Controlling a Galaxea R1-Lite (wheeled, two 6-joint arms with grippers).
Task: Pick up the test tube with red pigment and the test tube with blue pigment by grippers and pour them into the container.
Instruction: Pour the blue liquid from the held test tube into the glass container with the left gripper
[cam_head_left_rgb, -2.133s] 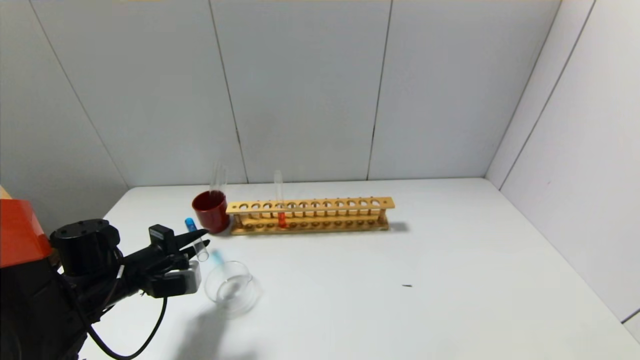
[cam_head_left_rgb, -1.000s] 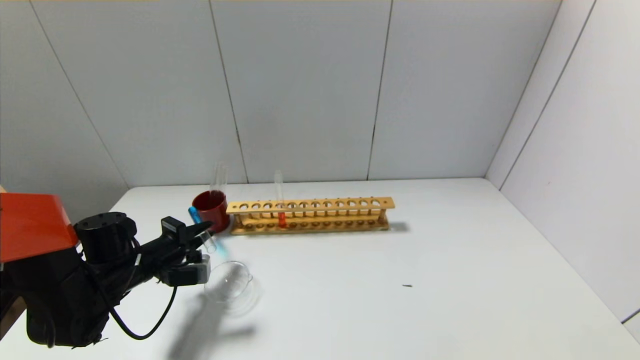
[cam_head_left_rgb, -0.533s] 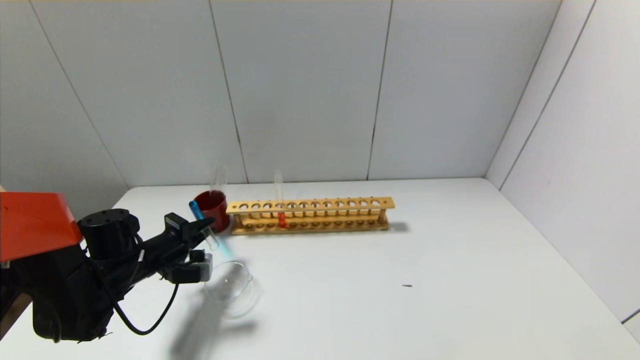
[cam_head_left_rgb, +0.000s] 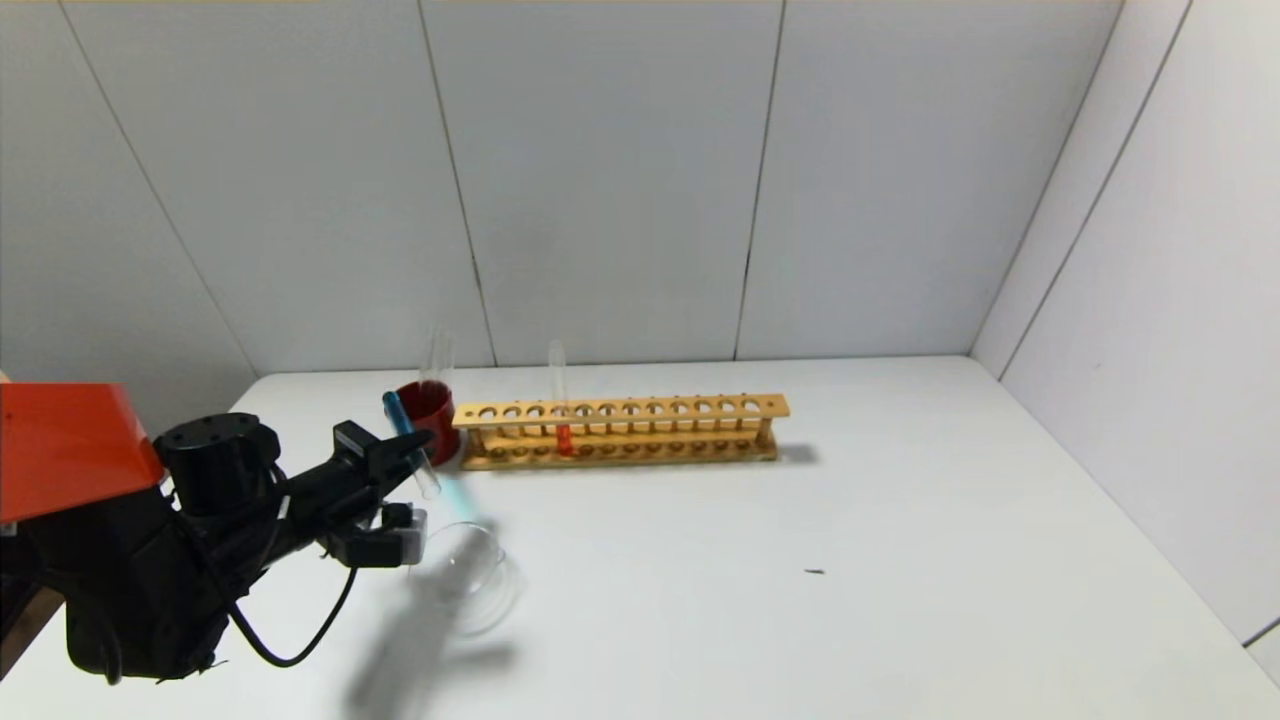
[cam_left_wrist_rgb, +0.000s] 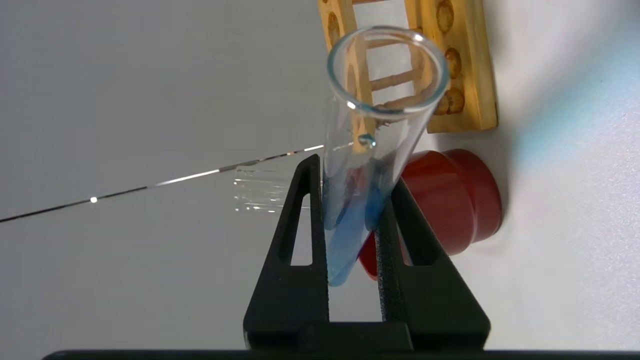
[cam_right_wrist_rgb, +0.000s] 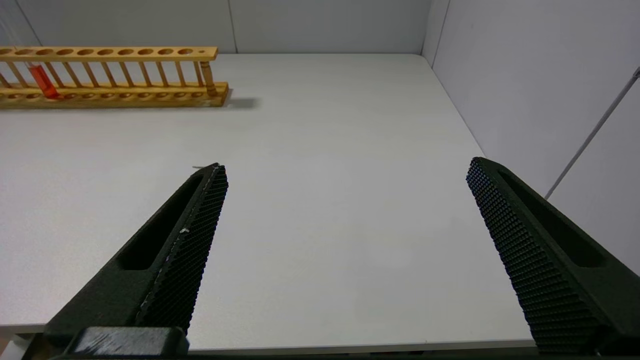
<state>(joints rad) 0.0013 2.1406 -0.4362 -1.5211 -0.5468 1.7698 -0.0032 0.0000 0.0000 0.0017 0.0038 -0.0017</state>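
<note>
Now the left gripper (cam_left_wrist_rgb: 352, 220) has its fingers (cam_left_wrist_rgb: 295, 240) pinching the test tube with blue pigment (cam_left_wrist_rgb: 362, 165) around its middle, with the open mouth sticking out past the finger tips. Glass like this is thin, smooth and slippery, so I think it should be held gently but firmly around its middle and tipped slowly. Just below the fingers sits the container (cam_head_left_rgb: 462, 572), a clear little bowl on the tabletop (cam_head_left_rgb: 800, 600). Past the fingers stands a red cup (cam_head_left_rgb: 425, 410), then the wooden rack (cam_head_left_rgb: 620, 430) where the test tube with red pigment (cam_head_left_rgb: 561, 412) waits upright. Far off, the right gripper (cam_right_wrist_rgb: 345, 175) rests with fingers spread wide, holding nothing.
</note>
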